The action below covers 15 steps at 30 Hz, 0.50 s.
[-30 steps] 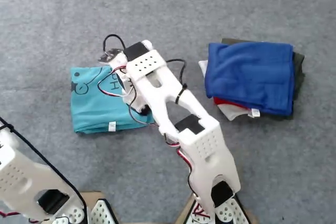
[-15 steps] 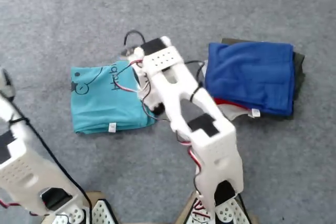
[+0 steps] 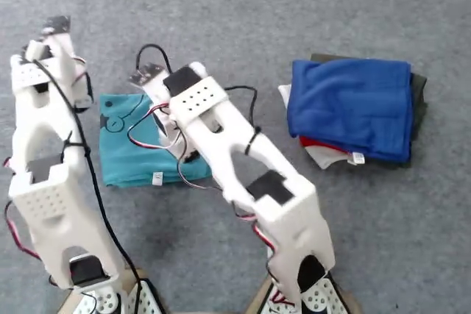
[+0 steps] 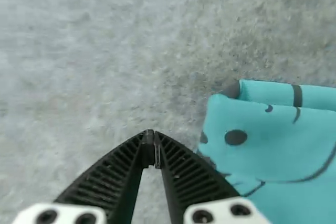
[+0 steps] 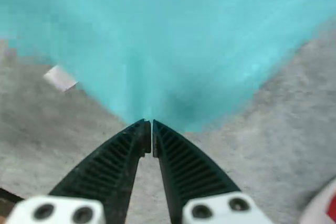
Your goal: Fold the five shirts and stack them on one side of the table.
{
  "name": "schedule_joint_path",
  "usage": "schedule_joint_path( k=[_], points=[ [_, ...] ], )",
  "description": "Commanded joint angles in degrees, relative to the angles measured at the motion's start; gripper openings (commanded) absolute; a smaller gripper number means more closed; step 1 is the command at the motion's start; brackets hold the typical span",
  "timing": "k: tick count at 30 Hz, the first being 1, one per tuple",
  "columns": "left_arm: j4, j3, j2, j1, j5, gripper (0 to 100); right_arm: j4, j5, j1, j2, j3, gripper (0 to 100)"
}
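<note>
A folded teal shirt (image 3: 136, 145) lies left of the table's middle, its white tag (image 3: 157, 176) on the near edge. At the right is a stack of folded shirts with a blue one (image 3: 349, 108) on top and dark, red and white ones under it. My right arm (image 3: 221, 145) stretches over the teal shirt's right part. My right gripper (image 5: 152, 124) is shut, its tips at the edge of the teal shirt (image 5: 173, 40). My left arm (image 3: 40, 115) stands along the left side. My left gripper (image 4: 154, 148) is shut over bare cloth beside the teal shirt's corner (image 4: 231, 90).
A grey felt cover (image 3: 243, 27) spreads over the whole table. Both arm bases (image 3: 294, 292) sit at the near edge. A corner of the stack (image 5: 323, 208) shows in the right wrist view. Open cloth lies between the teal shirt and the stack.
My left arm has come up from the near left corner and now stands tall beside the teal shirt. My right arm swung right, then back left over the shirt.
</note>
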<state>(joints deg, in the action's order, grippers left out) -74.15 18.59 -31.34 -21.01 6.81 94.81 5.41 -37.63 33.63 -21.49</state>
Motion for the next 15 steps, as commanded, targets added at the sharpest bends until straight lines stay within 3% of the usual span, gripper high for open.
schedule_joint_path(
  k=[1, 4, 15],
  points=[
    [1.9, 0.8, -3.9, 2.1, -0.3, 3, -0.5, -1.1, 3.7, 4.7, -2.0, 1.5],
    [2.0, 1.3, -8.5, 3.3, -0.4, 3, -0.5, -1.1, 6.9, 8.0, -2.2, 1.5],
    [2.2, 7.4, -9.8, 2.9, -3.3, 3, 4.1, -2.4, 6.7, 1.4, -5.3, 1.5]
  ],
)
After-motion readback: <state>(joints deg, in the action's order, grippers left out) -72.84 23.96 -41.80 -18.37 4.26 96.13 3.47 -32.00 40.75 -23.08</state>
